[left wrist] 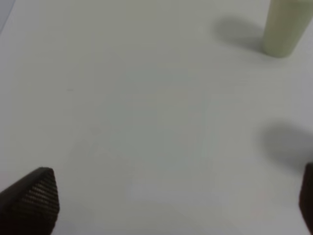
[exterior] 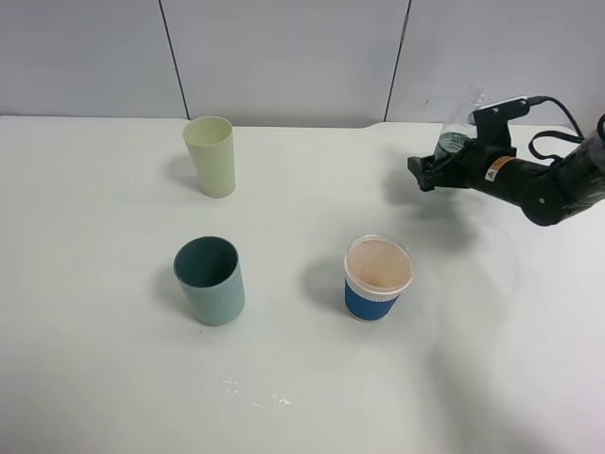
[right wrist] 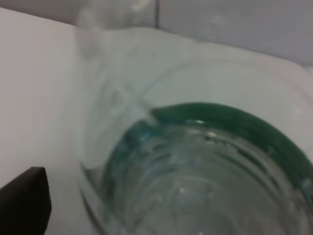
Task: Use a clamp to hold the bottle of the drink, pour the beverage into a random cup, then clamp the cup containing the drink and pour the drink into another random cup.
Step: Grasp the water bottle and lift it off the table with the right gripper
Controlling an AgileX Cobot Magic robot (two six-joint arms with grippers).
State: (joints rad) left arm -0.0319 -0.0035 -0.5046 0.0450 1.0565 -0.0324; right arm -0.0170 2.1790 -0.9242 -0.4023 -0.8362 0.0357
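Bottle (exterior: 455,143) grasped in right claw (exterior: 427,174) far right, left claw (left wrist: 168,205) released; I'd carry it upright over the teal cup (exterior: 209,280), then tip slowly.

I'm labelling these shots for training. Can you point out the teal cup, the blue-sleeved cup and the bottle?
teal cup (exterior: 212,295), high view, on its outer wall.
blue-sleeved cup (exterior: 370,303), high view, on the blue sleeve.
bottle (right wrist: 230,117), right wrist view, on its green label.
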